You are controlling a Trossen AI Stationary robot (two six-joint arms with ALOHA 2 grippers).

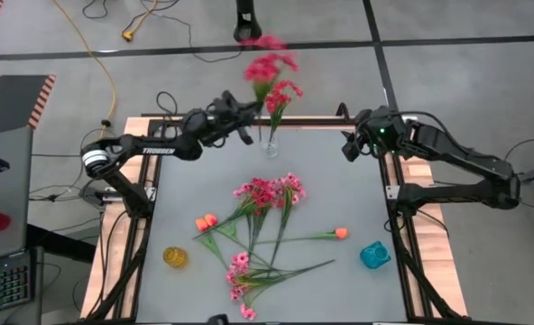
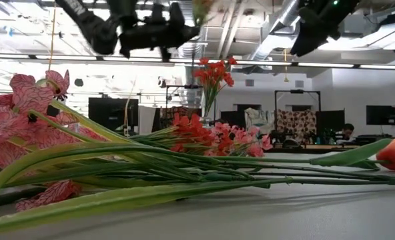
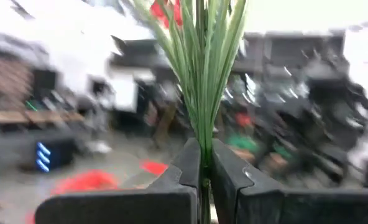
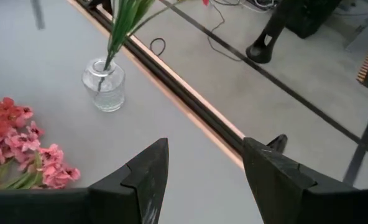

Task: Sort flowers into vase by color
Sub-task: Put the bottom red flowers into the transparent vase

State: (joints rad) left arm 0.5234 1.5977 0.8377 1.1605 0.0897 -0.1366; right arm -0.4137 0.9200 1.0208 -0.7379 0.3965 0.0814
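— Since stems look thin and springy, worth pinching low, near the cut end? Left tool [image 3: 204, 177] clamped on a red spray [image 1: 269, 72] held above the glass vase [image 1: 271, 147] at the bench's [image 1: 357, 181] far edge.

— Agreed; light, floppy heads, easily crushed. Remaining flowers [image 1: 260, 226] heaped mid-bench, tangled. Right tool [image 4: 202, 168] spread apart, holding nothing, hovering at far right corner.

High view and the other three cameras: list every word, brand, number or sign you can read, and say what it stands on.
"TROSSEN", in white letters on the left arm, high view; small but just readable.
Low view, left wrist view, right wrist view: no text readable; the room behind is too blurred or too far to show any lettering.
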